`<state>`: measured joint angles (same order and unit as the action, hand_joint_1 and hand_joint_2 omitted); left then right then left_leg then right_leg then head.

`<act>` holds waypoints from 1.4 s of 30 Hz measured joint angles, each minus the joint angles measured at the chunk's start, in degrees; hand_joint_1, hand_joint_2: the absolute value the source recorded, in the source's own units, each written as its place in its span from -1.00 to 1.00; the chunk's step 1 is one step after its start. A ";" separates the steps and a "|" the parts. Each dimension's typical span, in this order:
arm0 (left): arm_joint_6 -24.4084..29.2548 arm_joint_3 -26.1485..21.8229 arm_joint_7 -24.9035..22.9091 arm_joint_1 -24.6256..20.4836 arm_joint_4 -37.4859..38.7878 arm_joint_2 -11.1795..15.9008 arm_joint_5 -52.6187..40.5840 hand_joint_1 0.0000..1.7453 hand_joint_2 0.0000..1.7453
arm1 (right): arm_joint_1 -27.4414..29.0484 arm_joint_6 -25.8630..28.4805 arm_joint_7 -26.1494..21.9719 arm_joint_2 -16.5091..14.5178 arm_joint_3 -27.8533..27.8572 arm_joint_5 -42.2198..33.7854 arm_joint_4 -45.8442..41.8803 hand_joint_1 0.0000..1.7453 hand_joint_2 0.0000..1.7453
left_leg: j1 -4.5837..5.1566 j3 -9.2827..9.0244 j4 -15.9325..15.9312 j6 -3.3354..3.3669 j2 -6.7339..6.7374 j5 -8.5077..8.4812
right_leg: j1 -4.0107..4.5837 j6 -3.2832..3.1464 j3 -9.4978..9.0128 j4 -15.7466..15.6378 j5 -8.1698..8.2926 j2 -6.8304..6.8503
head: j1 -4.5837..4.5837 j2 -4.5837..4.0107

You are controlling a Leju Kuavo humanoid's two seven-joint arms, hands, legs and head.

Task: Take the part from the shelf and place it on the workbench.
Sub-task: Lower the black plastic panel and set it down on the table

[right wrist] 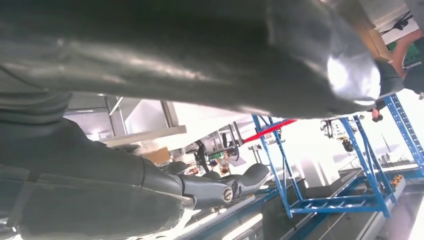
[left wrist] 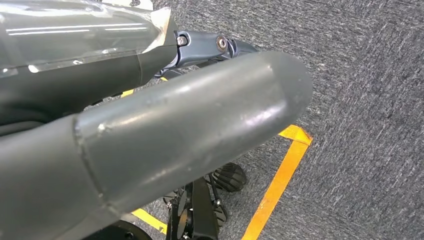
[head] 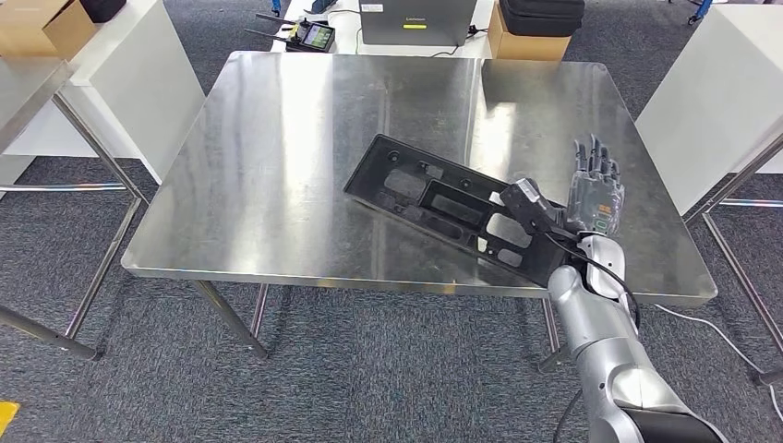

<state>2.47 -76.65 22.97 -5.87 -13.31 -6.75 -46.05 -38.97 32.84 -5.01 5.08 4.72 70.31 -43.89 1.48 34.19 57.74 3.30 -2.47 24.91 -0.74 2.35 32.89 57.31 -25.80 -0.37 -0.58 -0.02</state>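
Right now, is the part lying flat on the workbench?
Flat: the black part lies on the steel workbench, right hand open beside it.

No text, label, brand or number is legible on the part, desk or surrounding objects.

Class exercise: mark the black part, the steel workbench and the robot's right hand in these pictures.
black part (head: 434,198), head view, on its flat frame near the middle.
steel workbench (head: 277,157), head view, on bare tabletop left of the part.
right hand (head: 596,189), head view, on the back of the hand.
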 joint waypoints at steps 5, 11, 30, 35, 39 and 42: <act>0.00 0.00 -0.28 0.00 0.00 0.00 0.07 -1.00 -1.00 | -0.63 -0.71 2.01 0.21 -0.42 -0.62 1.27 -1.00 1.00 | 0.00 0.01 0.00 0.00 0.00 0.00 | 0.00 0.00 0.00 0.00 0.00 0.00 | 0.01 0.00; 0.09 -0.02 -0.67 0.00 0.00 0.00 0.41 -1.00 -1.00 | -1.57 -0.58 3.92 0.06 -0.50 -1.47 6.25 -1.00 1.00 | 0.00 0.03 0.00 0.00 -0.01 0.00 | 0.01 0.00 0.01 0.00 0.00 0.00 | 0.00 0.00; 1.03 -1.99 1.86 0.04 0.00 -0.74 4.50 -1.00 -1.00 | 19.45 7.20 -34.88 -13.85 4.93 -29.28 -34.56 -1.00 1.00 | -0.06 0.12 -0.04 -0.13 -0.18 0.12 | 0.01 -0.15 0.16 0.00 -0.16 0.10 | 0.01 0.00; 1.28 -2.50 2.27 0.06 0.00 -0.91 5.21 -1.00 -1.00 | 26.27 7.20 -34.98 -15.20 1.57 -31.38 -44.99 -1.00 1.00 | -0.05 0.11 -0.03 -0.12 -0.23 0.11 | 0.00 -0.15 0.12 0.00 -0.16 0.11 | 0.02 0.00; 1.62 -3.17 3.06 0.05 0.00 -1.14 6.66 -1.00 -1.00 | 34.56 7.20 -35.08 -15.51 -6.80 -31.18 -54.89 -1.00 1.00 | -0.05 0.12 -0.03 -0.15 -0.22 0.19 | 0.00 -0.18 0.15 0.00 -0.18 0.10 | 0.00 0.00; 3.29 -4.20 2.59 -0.03 0.02 -1.53 8.28 -1.00 -1.00 | 39.16 7.06 -35.09 -14.94 -13.80 -36.08 -59.02 -1.00 1.00 | -0.02 0.12 0.02 0.03 -0.15 0.22 | -0.29 -0.05 0.05 -0.18 -0.07 0.08 | -0.04 0.00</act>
<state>5.76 -80.85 25.56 -5.90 -13.29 -8.28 -37.77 0.19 39.91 -40.10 -9.86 -9.08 34.23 -102.91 1.46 34.31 57.76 3.33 -2.62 25.14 -1.04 2.29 32.94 57.13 -25.87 -0.30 -0.63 -0.02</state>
